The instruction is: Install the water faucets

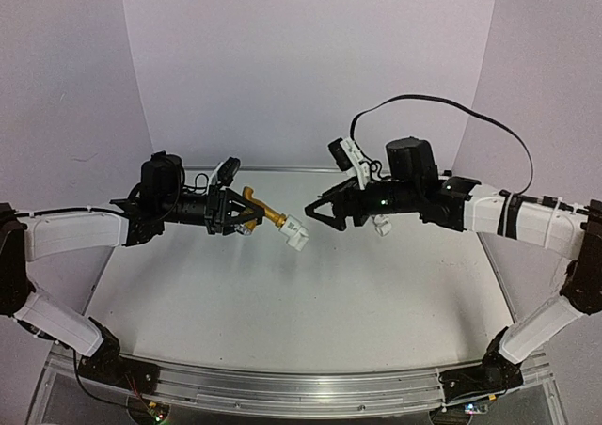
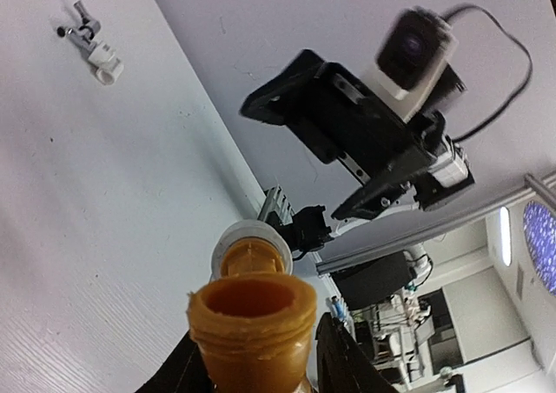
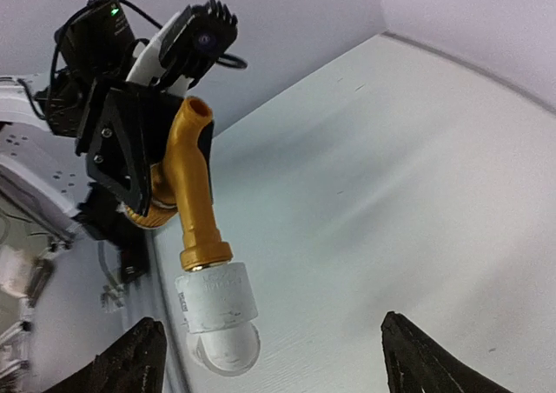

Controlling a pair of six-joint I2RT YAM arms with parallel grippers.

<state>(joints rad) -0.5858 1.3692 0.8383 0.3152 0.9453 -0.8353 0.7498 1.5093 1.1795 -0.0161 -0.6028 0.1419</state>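
1. No word, brand or number can be read anywhere.
2. The white fitting on the brass faucet carries faint grey print near its rim, too blurred to make out.

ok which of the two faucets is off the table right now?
The brass-gold faucet: the left gripper holds it in the air, a white fitting on its end. The silver faucet lies on the table.
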